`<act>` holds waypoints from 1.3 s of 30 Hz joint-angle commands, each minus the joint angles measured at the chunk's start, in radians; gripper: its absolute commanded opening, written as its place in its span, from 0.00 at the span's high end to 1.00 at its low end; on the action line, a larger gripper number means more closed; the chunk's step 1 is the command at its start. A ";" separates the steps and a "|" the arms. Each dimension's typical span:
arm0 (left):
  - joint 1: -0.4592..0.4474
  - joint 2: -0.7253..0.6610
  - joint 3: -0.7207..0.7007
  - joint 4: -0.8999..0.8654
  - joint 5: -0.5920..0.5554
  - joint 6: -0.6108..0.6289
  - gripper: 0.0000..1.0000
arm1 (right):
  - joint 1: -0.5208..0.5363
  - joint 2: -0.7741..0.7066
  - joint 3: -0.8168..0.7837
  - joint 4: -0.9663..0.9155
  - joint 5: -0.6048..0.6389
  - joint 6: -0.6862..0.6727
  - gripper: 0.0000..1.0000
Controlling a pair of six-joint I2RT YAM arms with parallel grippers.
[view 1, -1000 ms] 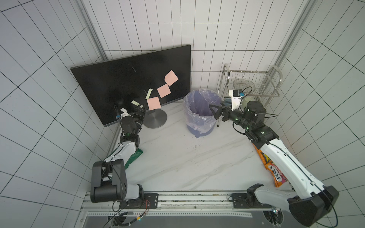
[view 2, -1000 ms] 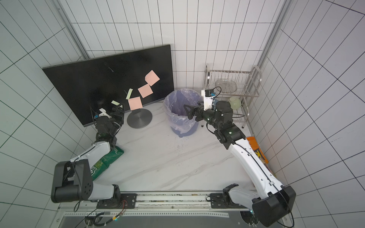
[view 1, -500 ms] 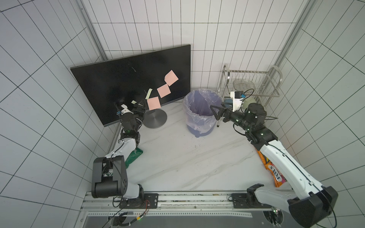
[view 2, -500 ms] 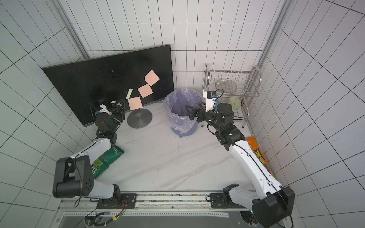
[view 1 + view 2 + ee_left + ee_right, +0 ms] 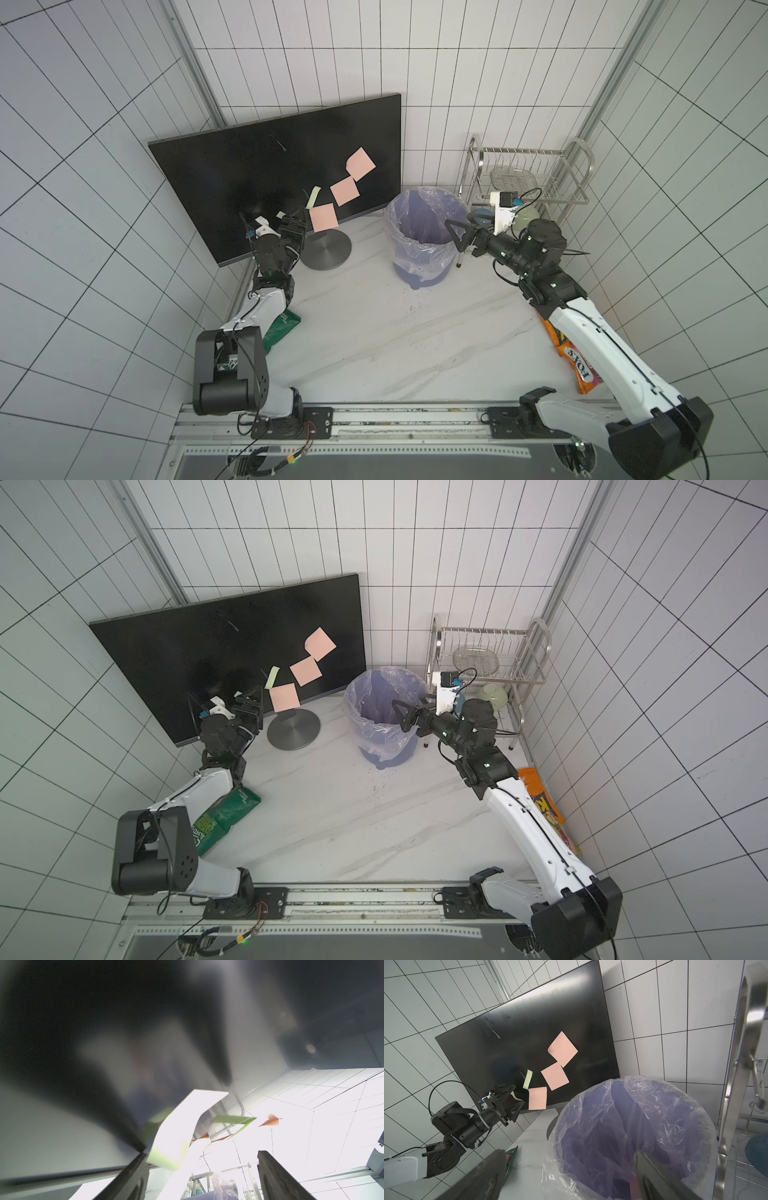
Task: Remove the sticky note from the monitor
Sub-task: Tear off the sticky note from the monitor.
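Left gripper (image 5: 293,221): fingers (image 5: 133,1176) spread wide, nothing pinched. A curled pale-green sticky note (image 5: 182,1122) lifts off the glass between them. It hugs one finger; the other stands well clear. The note sits low on the monitor (image 5: 249,178), about 6 o'clock on the screen face, near the bottom bezel. The monitor stands at 11 o'clock on the table.

Risks, as I judge them:
- The limp paper may flex away as the jaws shut, so they close on air.
- A finger pressing the glass could scrape it, or rock the screen on its single round base (image 5: 326,251).
- The nearest pink note (image 5: 323,217), just beside the gripper at 3 o'clock, could get snagged too.

Around:
- A second green strip (image 5: 312,197) sits at 1 o'clock from the gripper.
- Two more pink notes climb toward 2 o'clock.
- The lined bin (image 5: 419,266) is at 12 to 1 o'clock on the table. The right gripper (image 5: 456,236) hangs at its rim, jaws apart and empty.
- The dish rack (image 5: 528,183) is at 2 o'clock, the green bag (image 5: 282,328) at 8 under the left arm, and the orange snack bag (image 5: 577,365) at 4.

In the way: only the near pink note and the base crowd the approach.
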 commanded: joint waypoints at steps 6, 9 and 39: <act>0.011 -0.062 -0.008 -0.016 -0.051 0.026 0.18 | -0.007 -0.038 -0.020 0.024 -0.007 0.003 0.01; 0.017 -0.060 0.005 -0.033 -0.046 0.026 0.18 | -0.006 -0.041 -0.021 0.022 -0.005 0.003 0.01; 0.024 -0.031 -0.021 -0.037 -0.036 -0.021 0.69 | -0.010 -0.031 -0.004 0.000 -0.003 -0.002 0.01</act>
